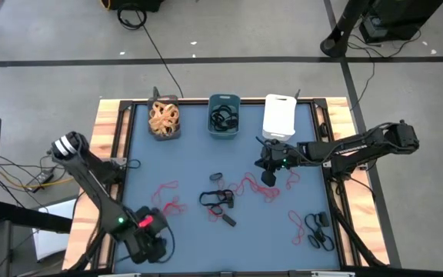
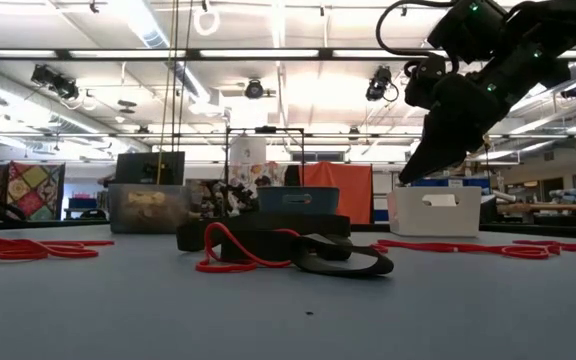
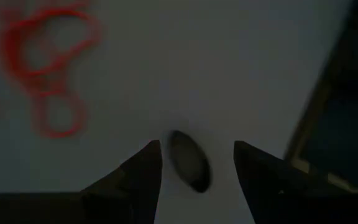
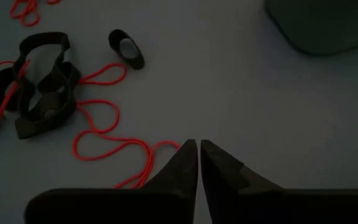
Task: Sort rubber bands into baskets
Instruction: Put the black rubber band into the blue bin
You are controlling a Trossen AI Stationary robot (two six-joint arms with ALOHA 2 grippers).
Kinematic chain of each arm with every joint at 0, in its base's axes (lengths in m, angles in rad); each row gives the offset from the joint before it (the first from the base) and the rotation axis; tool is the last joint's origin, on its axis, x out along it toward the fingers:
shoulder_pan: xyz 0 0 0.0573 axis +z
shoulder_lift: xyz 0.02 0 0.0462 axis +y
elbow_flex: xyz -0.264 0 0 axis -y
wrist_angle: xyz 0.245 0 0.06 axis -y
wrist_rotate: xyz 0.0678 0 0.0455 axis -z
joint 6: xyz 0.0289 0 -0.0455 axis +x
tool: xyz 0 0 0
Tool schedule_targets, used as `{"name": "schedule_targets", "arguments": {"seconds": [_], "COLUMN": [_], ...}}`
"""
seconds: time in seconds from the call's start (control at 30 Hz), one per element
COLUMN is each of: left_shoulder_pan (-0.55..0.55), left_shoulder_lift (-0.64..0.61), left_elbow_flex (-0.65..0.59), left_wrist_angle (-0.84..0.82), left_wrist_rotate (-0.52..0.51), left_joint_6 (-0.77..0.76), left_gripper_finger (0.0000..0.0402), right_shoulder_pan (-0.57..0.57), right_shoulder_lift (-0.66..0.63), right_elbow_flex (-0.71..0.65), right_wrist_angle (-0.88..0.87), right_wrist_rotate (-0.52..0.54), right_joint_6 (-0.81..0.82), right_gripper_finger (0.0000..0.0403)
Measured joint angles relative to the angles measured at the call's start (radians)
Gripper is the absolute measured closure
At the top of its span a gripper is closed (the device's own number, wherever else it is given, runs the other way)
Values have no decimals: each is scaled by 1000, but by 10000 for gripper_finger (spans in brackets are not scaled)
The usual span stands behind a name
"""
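- The right gripper [image 1: 268, 178] hangs above the middle-right of the tabletop [image 1: 191, 165], just in front of the white basket [image 1: 279, 115]; its fingers [image 4: 188, 165] are pressed together and hold nothing.
- In the right wrist view, those closed fingertips point down at the bare blue surface right beside a strand of red rubber bands [image 4: 107, 146], without touching it as far as can be seen.
- The left gripper [image 1: 146, 248] sits low at the near-left edge of the tabletop; its fingers [image 3: 145, 177] stand apart with nothing gripped, and a small dark oval shape [image 3: 188, 160] on the surface shows between them.
- Three baskets line the far edge: the dark grey basket [image 1: 164, 119] on the left holds tan bands, the teal basket [image 1: 224, 115] in the middle holds black bands, and the white basket stands on the right.
- Loose red bands lie in a cluster at centre-left [image 1: 169, 201], and another string of them [image 1: 254, 187] lies just beside the right gripper.
- A tangle of black rubber bands [image 1: 215, 198] rests at the centre, with one red loop across it in the low view.
- More black bands [image 1: 319, 231] and a red one lie near the right front corner, well apart from both grippers.
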Motion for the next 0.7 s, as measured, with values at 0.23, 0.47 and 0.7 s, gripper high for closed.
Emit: {"name": "schedule_targets", "arguments": {"seconds": [0.23,0.47,0.7], "left_shoulder_pan": [-17,-16,-16], "left_shoulder_lift": [105,148,150], "left_elbow_flex": [0,0,0], "left_wrist_angle": [73,17,-3], "left_wrist_rotate": [45,49,58], "left_joint_6": [66,65,65], "left_gripper_finger": [200,200,231], "right_shoulder_pan": [0,0,0], "right_shoulder_lift": [0,0,0], "right_elbow_flex": [0,0,0], "right_wrist_angle": [0,0,0], "right_wrist_rotate": [0,0,8], "right_joint_6": [-1,-1,-1], "right_gripper_finger": [371,369,372]}}
